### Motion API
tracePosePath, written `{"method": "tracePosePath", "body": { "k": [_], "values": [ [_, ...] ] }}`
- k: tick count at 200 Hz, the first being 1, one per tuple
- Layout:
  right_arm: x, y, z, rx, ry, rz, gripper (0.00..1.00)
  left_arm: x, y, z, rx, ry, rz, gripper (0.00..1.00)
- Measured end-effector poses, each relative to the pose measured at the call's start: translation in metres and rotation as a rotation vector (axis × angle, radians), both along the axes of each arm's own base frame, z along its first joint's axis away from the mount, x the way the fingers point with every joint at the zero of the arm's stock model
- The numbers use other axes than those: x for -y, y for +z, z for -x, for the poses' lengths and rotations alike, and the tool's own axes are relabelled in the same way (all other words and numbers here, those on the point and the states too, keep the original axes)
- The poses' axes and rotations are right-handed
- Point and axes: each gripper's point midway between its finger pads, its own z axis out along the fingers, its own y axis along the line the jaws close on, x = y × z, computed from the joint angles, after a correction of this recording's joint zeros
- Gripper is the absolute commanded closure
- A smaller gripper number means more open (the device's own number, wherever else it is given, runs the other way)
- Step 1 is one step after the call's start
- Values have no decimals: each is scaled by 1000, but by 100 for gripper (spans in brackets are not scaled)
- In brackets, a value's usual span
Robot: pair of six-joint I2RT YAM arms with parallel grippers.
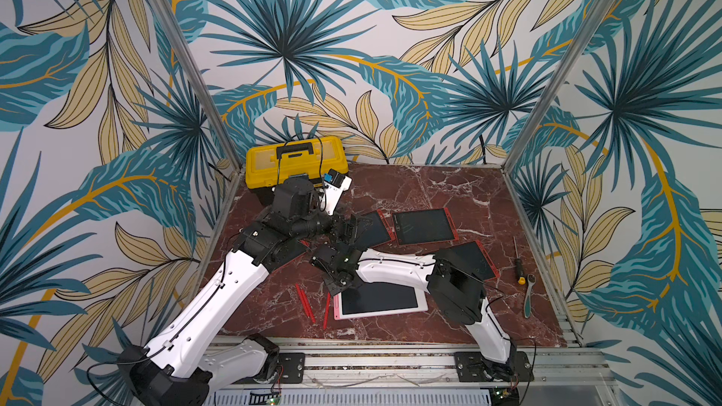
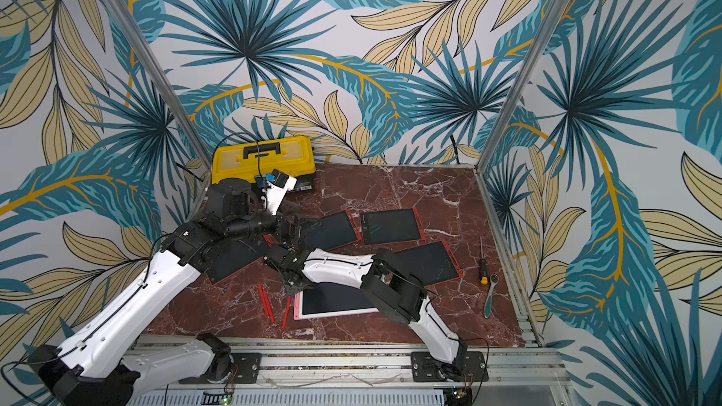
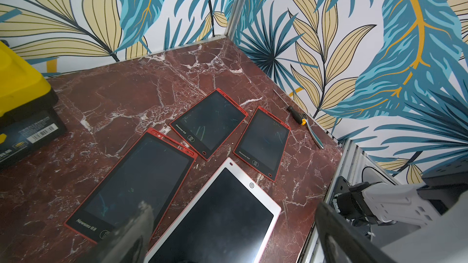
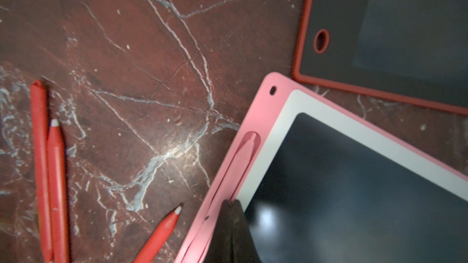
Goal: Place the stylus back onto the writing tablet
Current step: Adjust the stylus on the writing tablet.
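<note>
The pink writing tablet lies nearest, with its pink stylus seated in the slot along its edge. The right gripper, jaws pressed together and holding nothing, sits on that slot. Three red styluses lie just beside the tablet. Beyond the tablet, the left gripper hangs wide open over red-framed tablets — the yellow toolbox stands close to it.

Marble table: tablets, red styluses, toolbox, screwdriver, ratchet.

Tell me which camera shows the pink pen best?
The right wrist view: the pink stylus lies close up, slotted into the tablet. Both top views show only a thin pink strip; the left wrist view doesn't show it.
</note>
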Motion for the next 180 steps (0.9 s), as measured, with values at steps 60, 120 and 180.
{"method": "tracePosePath", "body": {
  "k": [60, 120, 180],
  "values": [
    [-1, 8, -14, -5, -21, -52, 100, -2, 0, -2, 3, 16, -4, 0],
    [-10, 10, -9, -34, 6, -91, 100, -2, 0, -2, 2, 16, -4, 0],
    [-5, 4, -8, -40, 2, -66, 100, -1, 0, -1, 1, 12, -2, 0]
  ]
}}
